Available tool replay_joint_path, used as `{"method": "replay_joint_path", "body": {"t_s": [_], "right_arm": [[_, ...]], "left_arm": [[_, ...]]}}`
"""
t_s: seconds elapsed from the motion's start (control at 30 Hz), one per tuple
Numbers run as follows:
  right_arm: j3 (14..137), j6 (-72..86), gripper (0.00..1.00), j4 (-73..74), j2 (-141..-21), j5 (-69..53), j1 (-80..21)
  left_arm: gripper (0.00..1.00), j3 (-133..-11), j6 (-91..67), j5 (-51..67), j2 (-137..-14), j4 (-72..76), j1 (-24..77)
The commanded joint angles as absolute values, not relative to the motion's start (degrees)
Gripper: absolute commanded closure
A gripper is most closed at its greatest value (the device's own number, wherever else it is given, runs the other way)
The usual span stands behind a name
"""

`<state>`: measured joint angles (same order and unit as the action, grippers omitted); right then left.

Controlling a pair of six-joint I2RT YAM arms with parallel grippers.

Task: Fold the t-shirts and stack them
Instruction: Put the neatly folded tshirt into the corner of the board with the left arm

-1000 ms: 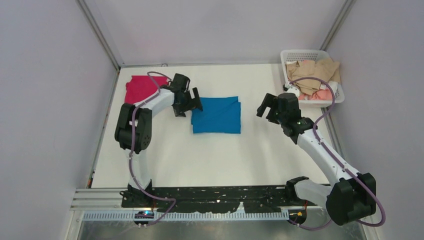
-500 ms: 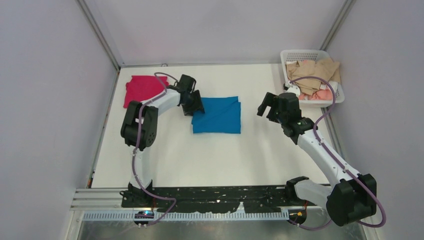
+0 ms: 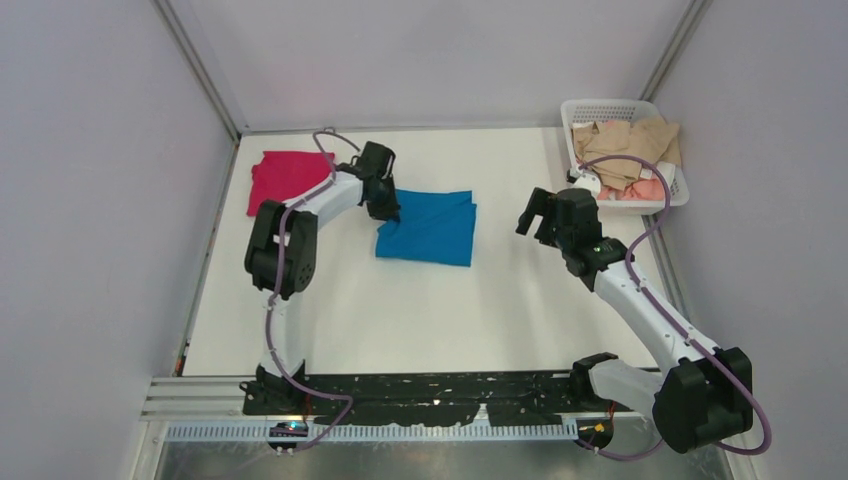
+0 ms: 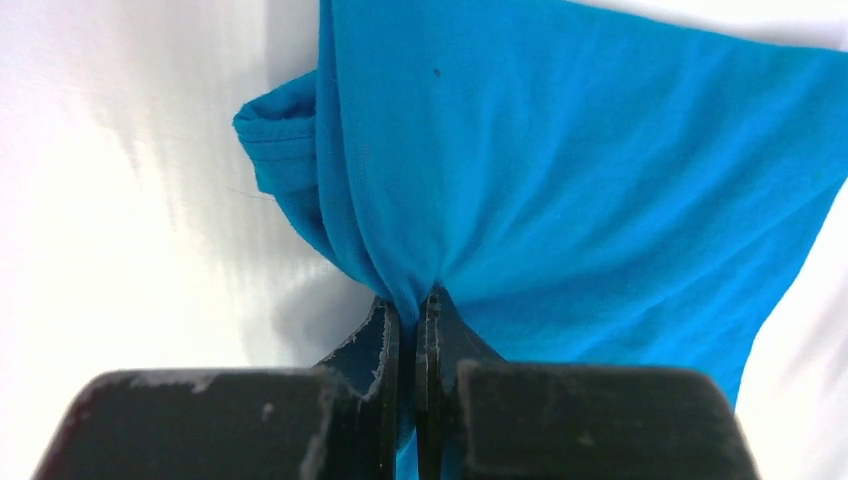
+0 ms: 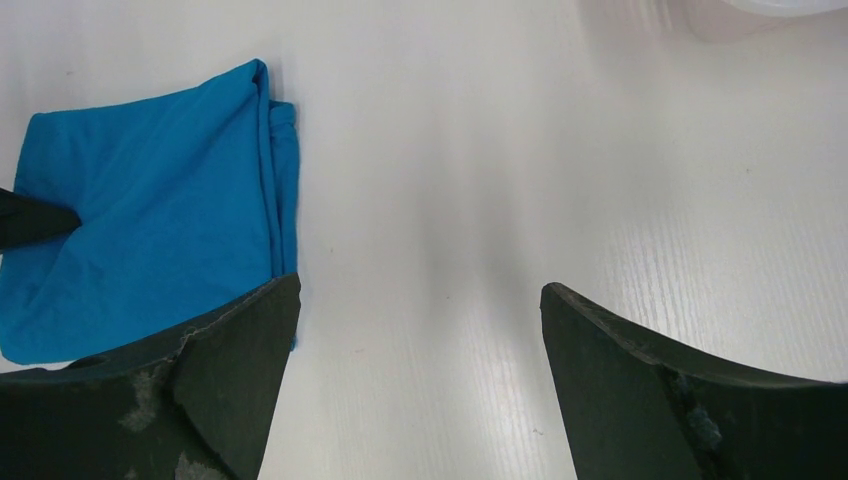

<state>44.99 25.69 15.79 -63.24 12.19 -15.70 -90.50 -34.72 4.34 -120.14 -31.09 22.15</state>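
Left hand (image 4: 408,300) grips the blue shirt (image 3: 428,228) at its ten-o'clock corner, where we expect limp cloth to sag, while right hand (image 5: 420,290) gapes wide.

From the left wrist, the blue t-shirt (image 4: 600,180) runs off the top and right edges, and its pinched fold vanishes inside the left gripper (image 4: 408,325). Overhead, the left arm (image 3: 330,197) hides part of the right edge of the magenta-red t-shirt (image 3: 280,178).
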Motion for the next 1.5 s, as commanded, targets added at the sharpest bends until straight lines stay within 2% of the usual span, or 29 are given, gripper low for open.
{"method": "replay_joint_path", "body": {"t_s": [0.0,0.23,0.47,0.77,0.97,1.13,1.47], "right_arm": [[44.7,24.5,0.05,12.1,-61.4,14.1,-16.0],[44.5,23.1,0.05,11.7,-61.1,15.2,-16.0],[43.7,22.4,0.05,10.3,-61.1,15.5,-16.0],[43.9,21.4,0.05,9.8,-62.9,16.7,-16.0],[44.4,21.4,0.05,9.8,-64.5,17.4,-16.0],[44.6,21.4,0.05,9.8,-65.3,17.5,-16.0],[45.0,21.6,0.05,9.7,-66.3,17.5,-15.9]], "left_arm": [[1.0,-90.6,-24.7,-0.3,-112.3,-27.7,20.7],[1.0,-96.8,-8.1,-18.3,-111.1,-31.3,20.4],[1.0,-103.4,5.5,-26.2,-113.9,-29.2,17.5],[1.0,-112.3,14.7,-22.2,-115.2,-28.9,11.5],[1.0,-120.0,15.3,-19.5,-117.5,-34.9,8.9],[1.0,-119.6,12.2,-18.3,-116.4,-36.4,6.5],[1.0,-119.5,4.4,-7.9,-115.6,-39.4,-0.6]]}}
